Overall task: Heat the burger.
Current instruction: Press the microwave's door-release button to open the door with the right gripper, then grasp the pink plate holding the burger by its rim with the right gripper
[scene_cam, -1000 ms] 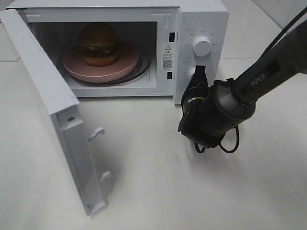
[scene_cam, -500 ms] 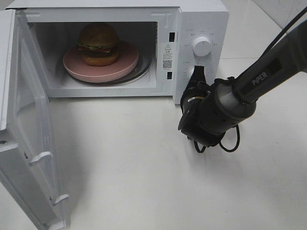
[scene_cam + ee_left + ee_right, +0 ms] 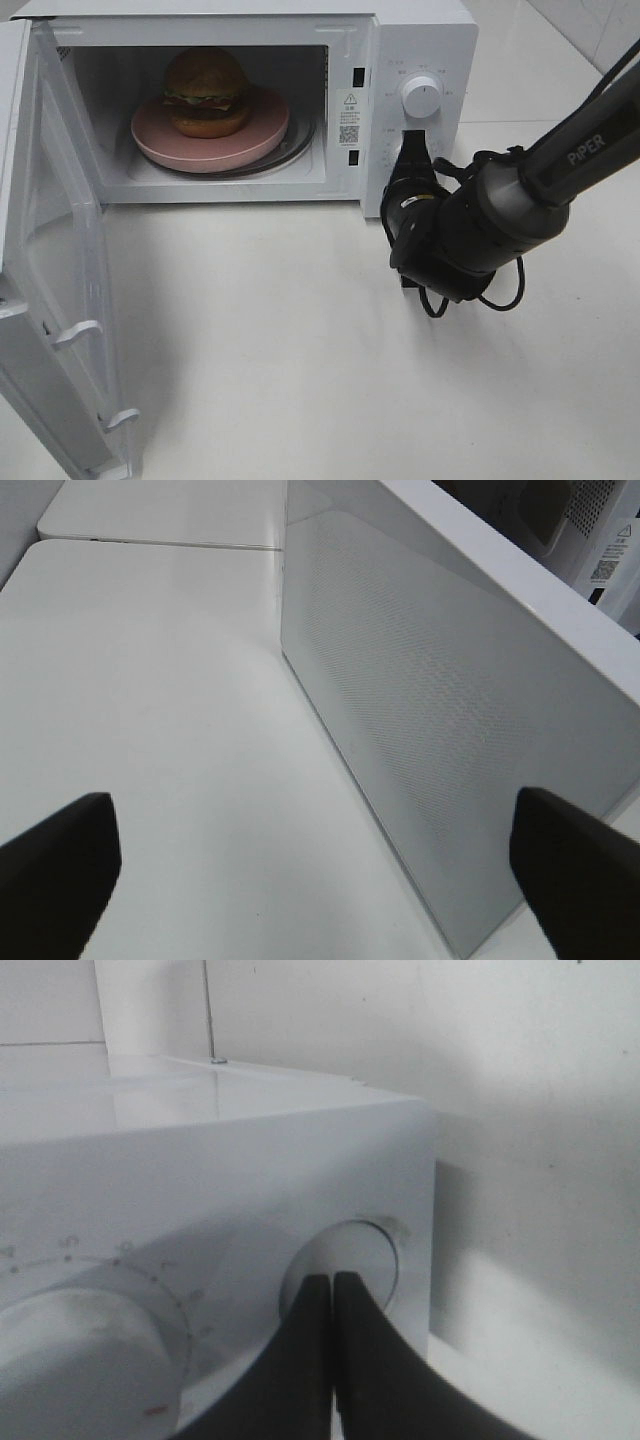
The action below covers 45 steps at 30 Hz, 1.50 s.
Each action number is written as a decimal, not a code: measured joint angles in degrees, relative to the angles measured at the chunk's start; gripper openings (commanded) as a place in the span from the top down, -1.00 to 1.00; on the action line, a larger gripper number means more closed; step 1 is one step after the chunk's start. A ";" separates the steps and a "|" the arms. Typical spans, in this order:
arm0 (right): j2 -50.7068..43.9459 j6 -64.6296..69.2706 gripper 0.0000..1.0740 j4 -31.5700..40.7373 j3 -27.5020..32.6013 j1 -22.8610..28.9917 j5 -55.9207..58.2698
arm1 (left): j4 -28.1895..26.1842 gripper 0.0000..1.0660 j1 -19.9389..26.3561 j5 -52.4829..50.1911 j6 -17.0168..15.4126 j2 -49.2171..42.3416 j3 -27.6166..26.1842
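While the burger [image 3: 206, 91] sits inside the microwave [image 3: 420, 40], the right gripper [image 3: 412, 152], fingers pressed together, touches its lower knob.

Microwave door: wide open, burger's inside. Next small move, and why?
Probably swing the door shut with the open left gripper beside its outer face. The burger already sits on the plate inside, and the closed right gripper is at the lower knob.
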 measured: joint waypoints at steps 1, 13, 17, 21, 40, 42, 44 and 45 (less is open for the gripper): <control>0.00 0.00 1.00 0.00 0.00 0.00 0.00 | 0.00 -0.84 0.00 0.00 0.00 0.00 0.00; -7.62 -13.24 1.00 -0.69 6.19 0.92 10.03 | 0.00 -0.84 0.00 0.00 0.00 0.00 0.00; -11.86 -24.06 1.00 -0.74 7.39 0.92 14.84 | 0.00 -0.84 0.00 0.00 0.00 0.00 0.00; -17.07 -40.79 0.99 -0.86 7.68 0.92 23.32 | 0.00 -0.84 0.00 0.00 0.00 0.00 0.00; -27.27 -75.23 0.98 -5.21 6.47 0.92 57.93 | 0.00 -0.84 0.00 0.00 0.00 0.00 0.00; -27.44 -75.34 0.98 -11.23 4.58 0.92 64.80 | 0.00 -0.84 0.00 0.00 0.00 0.00 0.00; -27.44 -75.29 0.97 -13.06 3.72 0.92 67.38 | 0.00 -0.84 0.00 0.00 0.00 0.00 0.00; -27.44 -75.29 0.97 -13.06 3.72 0.92 67.38 | 0.00 -0.84 0.00 0.00 0.00 0.00 0.00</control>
